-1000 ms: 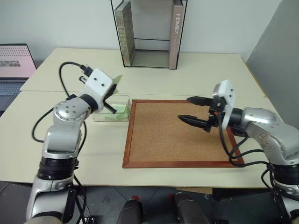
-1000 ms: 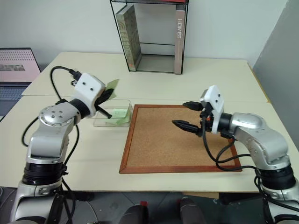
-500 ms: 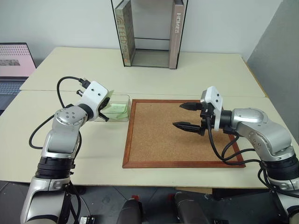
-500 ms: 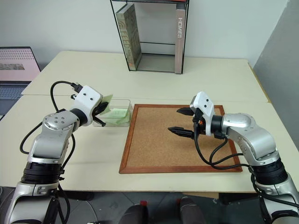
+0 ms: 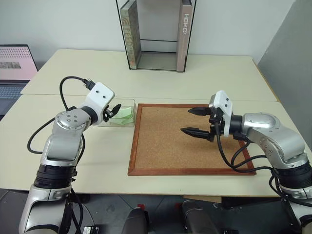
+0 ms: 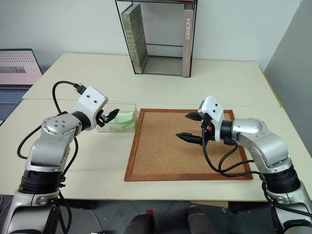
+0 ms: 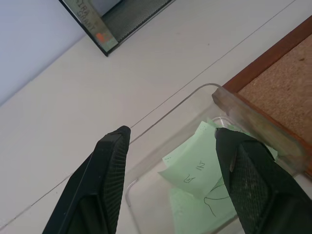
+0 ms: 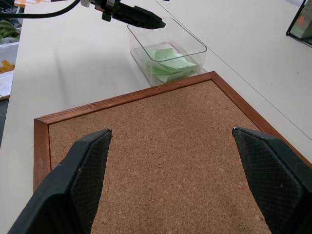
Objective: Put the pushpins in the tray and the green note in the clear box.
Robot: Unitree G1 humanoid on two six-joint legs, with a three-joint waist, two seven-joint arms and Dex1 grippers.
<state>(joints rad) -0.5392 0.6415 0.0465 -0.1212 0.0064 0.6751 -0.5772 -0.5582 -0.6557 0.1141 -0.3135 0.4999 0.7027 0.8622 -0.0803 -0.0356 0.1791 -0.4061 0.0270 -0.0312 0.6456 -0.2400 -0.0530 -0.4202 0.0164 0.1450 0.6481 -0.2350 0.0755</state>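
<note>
Hovering over the clear box (image 5: 118,113) left of centre in the head views, the left gripper (image 5: 113,109) has its two black fingers spread with nothing between them. The green note (image 7: 195,163) lies inside the box on other green sheets; the left wrist view brings out pen marks on it and the box's corner pressed against the corkboard's (image 5: 190,139) wooden frame, detail too small to read in the head views. The right gripper (image 5: 197,122) sits right of centre above the corkboard, fingers wide apart and empty. Its wrist view shows the bare cork between its fingers (image 8: 80,170), with the box, the note and the left gripper's fingertips in the upper middle. At top centre of the head views stands a black-framed open shelf (image 5: 156,34) holding books. A laptop (image 5: 17,68) sits at the left edge.
</note>
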